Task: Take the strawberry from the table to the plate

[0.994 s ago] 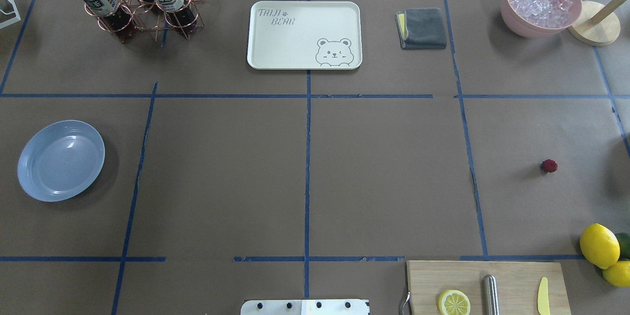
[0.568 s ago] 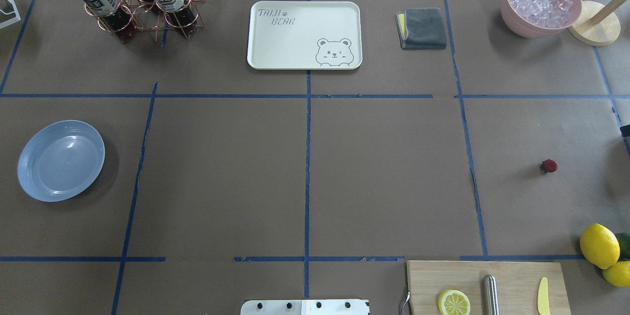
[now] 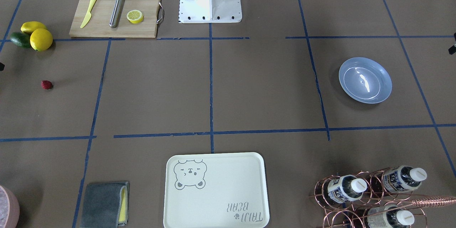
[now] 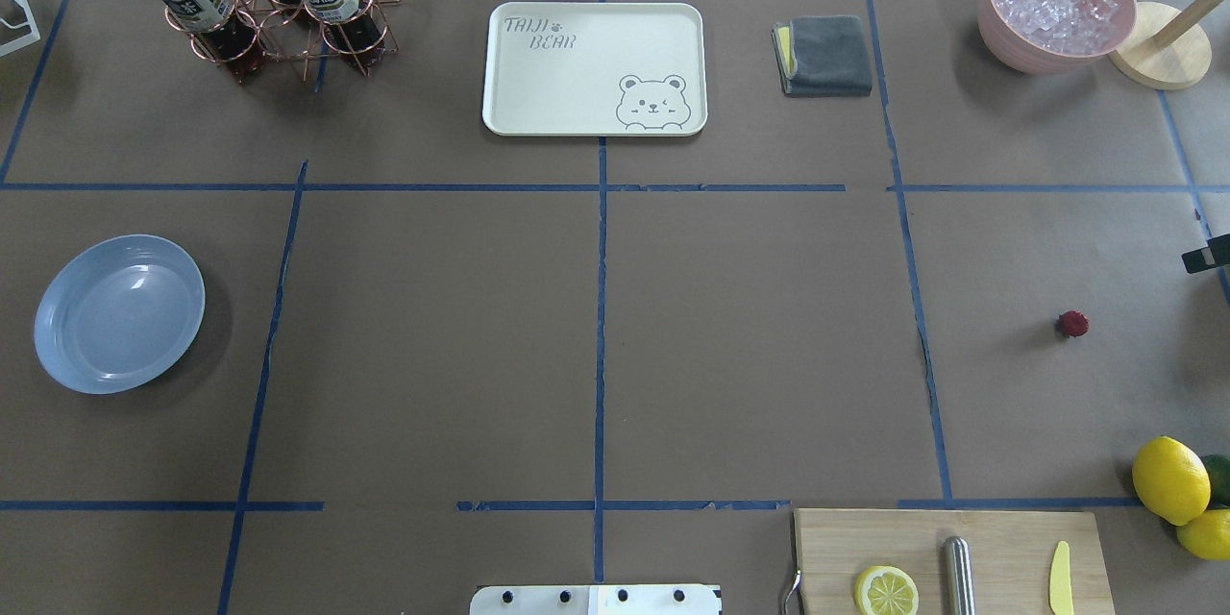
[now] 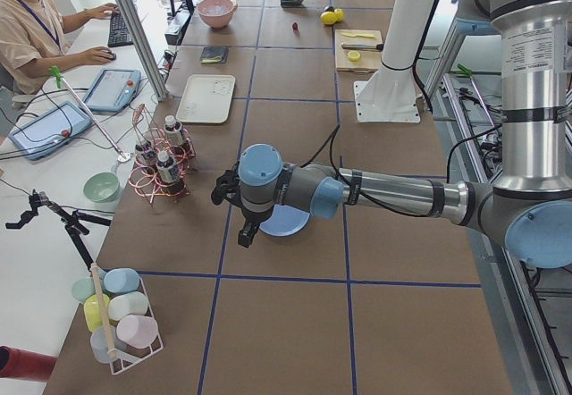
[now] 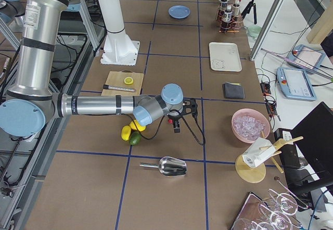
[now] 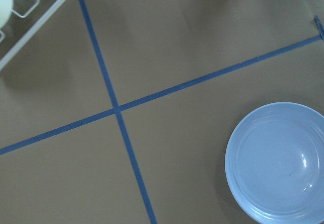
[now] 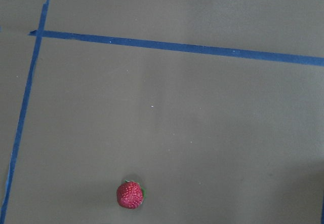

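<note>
The strawberry (image 4: 1072,324) (image 3: 46,84) is a tiny dark-red berry lying alone on the brown paper table (image 4: 750,346), far right in the overhead view. It sits low in the right wrist view (image 8: 130,195), where no fingers show. The light-blue plate (image 4: 119,312) (image 3: 365,80) (image 7: 278,163) rests empty at the far left. Only a black tip of my right gripper (image 4: 1207,258) (image 6: 177,126) pokes in above and to the right of the berry, apart from it. My left gripper (image 5: 248,231) hangs over the table beside the plate. Both grippers are open.
Two lemons and an avocado (image 4: 1216,465) lie at the near right. Beside them is a cutting board (image 4: 951,557) with a lemon half, a metal rod and a knife. A cream tray (image 4: 594,67), bottle rack (image 4: 279,5), grey cloth (image 4: 824,55) and ice bowl (image 4: 1057,5) line the far edge.
A black tip of my right gripper has come into the overhead view at the right edge and moved a little leftward. The strawberry and the plate have not moved.
</note>
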You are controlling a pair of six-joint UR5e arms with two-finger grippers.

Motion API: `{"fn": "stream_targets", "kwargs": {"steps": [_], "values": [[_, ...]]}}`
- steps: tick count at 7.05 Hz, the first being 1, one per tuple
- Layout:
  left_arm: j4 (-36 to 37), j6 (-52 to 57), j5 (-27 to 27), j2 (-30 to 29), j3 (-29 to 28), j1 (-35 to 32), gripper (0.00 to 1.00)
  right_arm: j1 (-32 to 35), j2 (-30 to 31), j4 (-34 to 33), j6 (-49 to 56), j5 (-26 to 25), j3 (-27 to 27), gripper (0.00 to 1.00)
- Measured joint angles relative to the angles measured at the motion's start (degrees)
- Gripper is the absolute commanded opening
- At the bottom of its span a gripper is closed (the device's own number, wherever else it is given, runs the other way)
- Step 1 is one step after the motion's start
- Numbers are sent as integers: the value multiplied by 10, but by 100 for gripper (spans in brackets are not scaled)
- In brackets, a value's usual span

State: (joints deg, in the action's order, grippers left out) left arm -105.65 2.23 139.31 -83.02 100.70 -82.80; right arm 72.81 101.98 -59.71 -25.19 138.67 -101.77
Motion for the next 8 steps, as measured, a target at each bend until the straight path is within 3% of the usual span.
{"fn": "stream_targets", "kwargs": {"steps": [3, 6, 8], "values": [[-129, -145, 1, 2, -55, 133, 100, 0, -3, 1, -1, 2, -4, 100], [-200, -188, -12, -6, -117, 184, 100, 0, -4, 1, -1, 1, -6, 100], [-247, -200, -29, -17, -158, 200, 93, 0, -3, 1, -1, 0, -5, 100]]}}
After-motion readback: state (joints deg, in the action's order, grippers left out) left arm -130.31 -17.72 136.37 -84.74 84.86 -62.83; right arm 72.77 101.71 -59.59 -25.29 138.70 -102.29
